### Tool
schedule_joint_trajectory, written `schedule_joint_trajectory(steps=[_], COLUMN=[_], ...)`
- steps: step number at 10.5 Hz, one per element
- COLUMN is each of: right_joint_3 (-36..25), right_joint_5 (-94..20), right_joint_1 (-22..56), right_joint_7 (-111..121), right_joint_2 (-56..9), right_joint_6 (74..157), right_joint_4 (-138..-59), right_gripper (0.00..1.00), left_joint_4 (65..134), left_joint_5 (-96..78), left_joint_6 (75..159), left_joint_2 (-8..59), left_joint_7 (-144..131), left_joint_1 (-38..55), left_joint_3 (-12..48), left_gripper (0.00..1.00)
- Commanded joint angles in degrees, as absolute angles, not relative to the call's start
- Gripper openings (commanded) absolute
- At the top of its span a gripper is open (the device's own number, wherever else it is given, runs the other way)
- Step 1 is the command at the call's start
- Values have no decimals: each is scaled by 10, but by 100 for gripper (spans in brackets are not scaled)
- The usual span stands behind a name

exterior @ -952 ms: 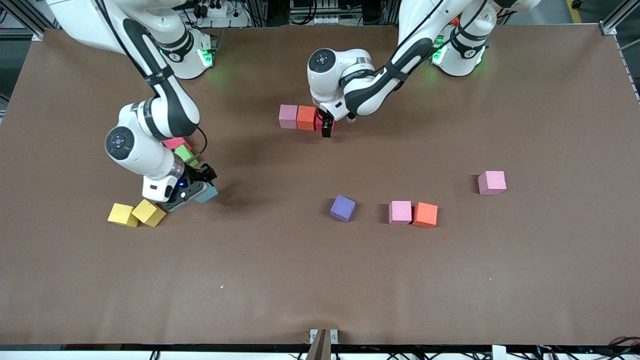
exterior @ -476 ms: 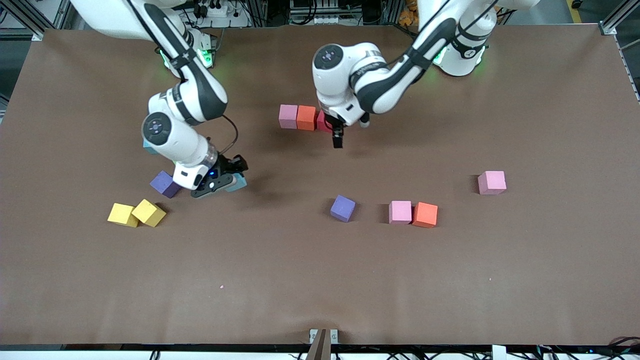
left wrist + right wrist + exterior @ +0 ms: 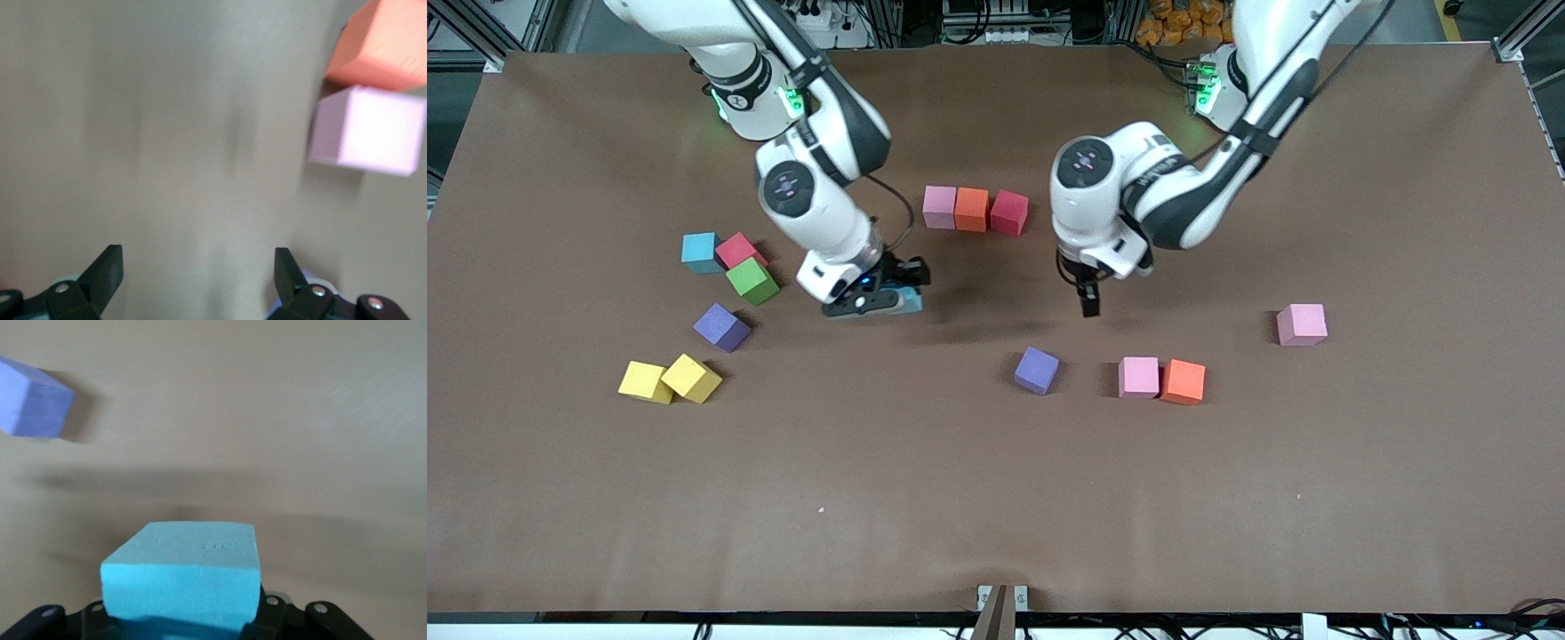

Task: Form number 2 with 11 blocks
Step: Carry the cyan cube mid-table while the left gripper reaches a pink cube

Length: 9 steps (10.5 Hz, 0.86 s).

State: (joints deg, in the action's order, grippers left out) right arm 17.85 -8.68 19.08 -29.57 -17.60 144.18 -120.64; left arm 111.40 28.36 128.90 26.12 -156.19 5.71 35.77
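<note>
Between right jaws (image 3: 180, 623), light blue block (image 3: 181, 577) clamped, left jaws (image 3: 197, 277) spread.

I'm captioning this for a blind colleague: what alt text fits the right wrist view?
A light blue cube sits clamped in the right gripper, filling the lower middle of the picture above the brown table. A purple cube lies on the table farther off, at the picture's edge.
</note>
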Motion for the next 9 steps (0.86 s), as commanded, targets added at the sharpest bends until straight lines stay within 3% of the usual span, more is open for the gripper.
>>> schedule_joint_trajectory(steps=[1, 5, 9], right_joint_3=[171, 131, 121], right_joint_5=[-58, 97, 111], right_joint_1=[253, 355, 405], right_joint_7=[-455, -686, -709], right_joint_2=[-232, -339, -358], right_joint_6=[1462, 1461, 1461], right_joint_4=[-1159, -1070, -1064], right_gripper=[27, 27, 27], left_joint_4=[1097, 1053, 1029], left_joint_5=[305, 300, 287], left_joint_6=[1282, 1292, 1309], left_joint_2=[261, 310, 352], left_joint_7=[-1559, -1428, -1303], left_joint_1=[-1, -58, -83], left_joint_3=[368, 367, 367], left_gripper=[100, 100, 100])
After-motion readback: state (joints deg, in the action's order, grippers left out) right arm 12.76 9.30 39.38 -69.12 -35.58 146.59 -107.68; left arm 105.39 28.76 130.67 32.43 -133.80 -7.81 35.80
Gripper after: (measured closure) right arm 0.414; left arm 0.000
